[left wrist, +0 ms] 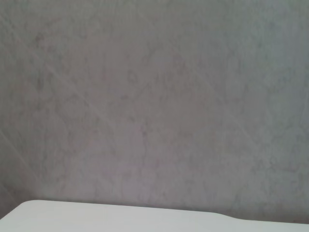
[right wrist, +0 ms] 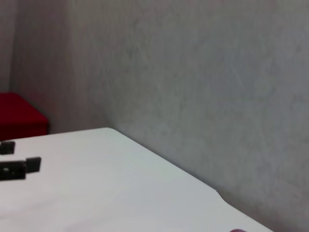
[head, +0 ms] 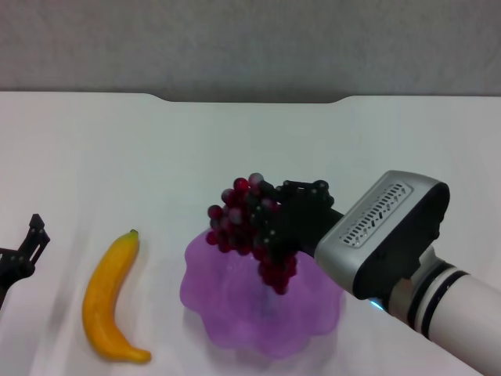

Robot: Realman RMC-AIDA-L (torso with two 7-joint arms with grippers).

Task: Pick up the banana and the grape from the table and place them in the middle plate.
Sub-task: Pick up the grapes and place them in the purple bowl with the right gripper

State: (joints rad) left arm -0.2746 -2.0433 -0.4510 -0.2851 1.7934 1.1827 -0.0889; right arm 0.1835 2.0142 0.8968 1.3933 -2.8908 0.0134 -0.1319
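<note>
head view shows the right gripper (head: pixel 275 221) clenched round the grape (head: pixel 252 227), holding the bunch in the air over the far side of the middle plate (head: pixel 235 305), its lowest berries hanging above the purple bowl. the plate sits near the near edge of the table (head: pixel 156 157), about midway along it. the banana (head: pixel 111 298) lies on the tabletop just left of the plate, not touching it. the left gripper (head: pixel 23 254) hovers by the left edge, fingers spread and holding nothing.
</note>
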